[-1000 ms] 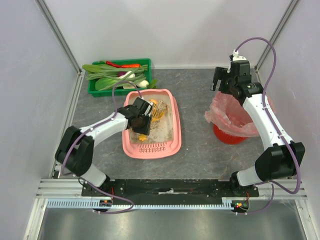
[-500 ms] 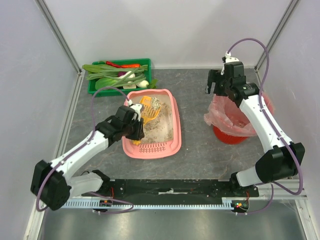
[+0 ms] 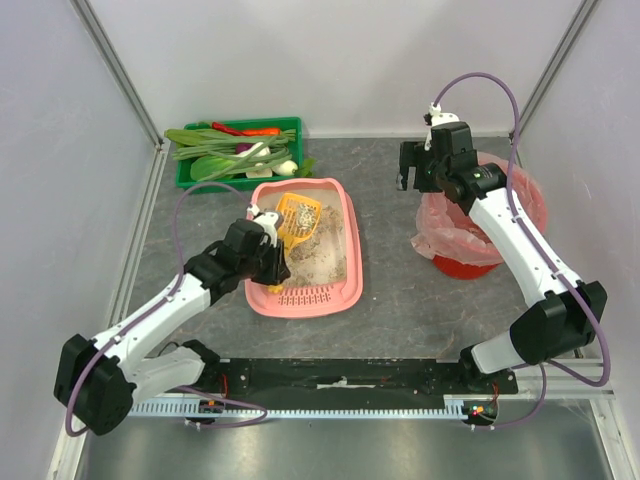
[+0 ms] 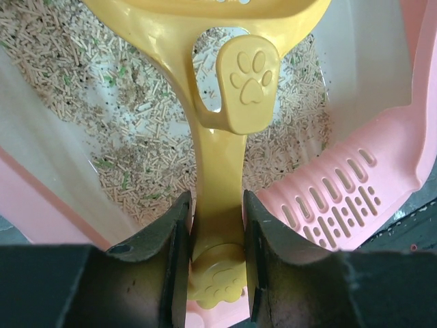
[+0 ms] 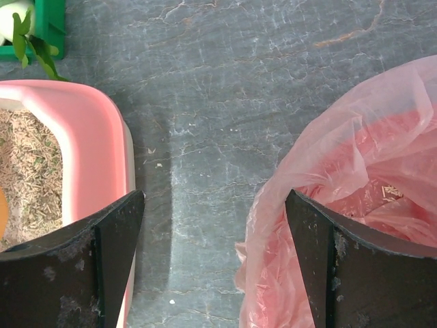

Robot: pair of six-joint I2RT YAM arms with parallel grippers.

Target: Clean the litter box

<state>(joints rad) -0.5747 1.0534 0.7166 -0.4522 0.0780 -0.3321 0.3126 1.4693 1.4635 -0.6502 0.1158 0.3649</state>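
Observation:
The litter box is a pink tray with beige litter and a slotted ledge at its near end. A yellow scoop with paw-print marks hangs over the box's far half, carrying a clump of litter in its bowl. My left gripper is shut on the scoop handle, one finger on each side of it. My right gripper stands open and empty above the grey table, between the litter box rim and the pink bag.
A red bin lined with a pink bag stands at the right, under the right arm. At the back left sits a green crate of vegetables, its corner also in the right wrist view. White walls enclose the table.
The left arm has drawn back and its elbow has swung out left, with the scoop now held level over the box's far half. The right gripper has moved left, off the bin.

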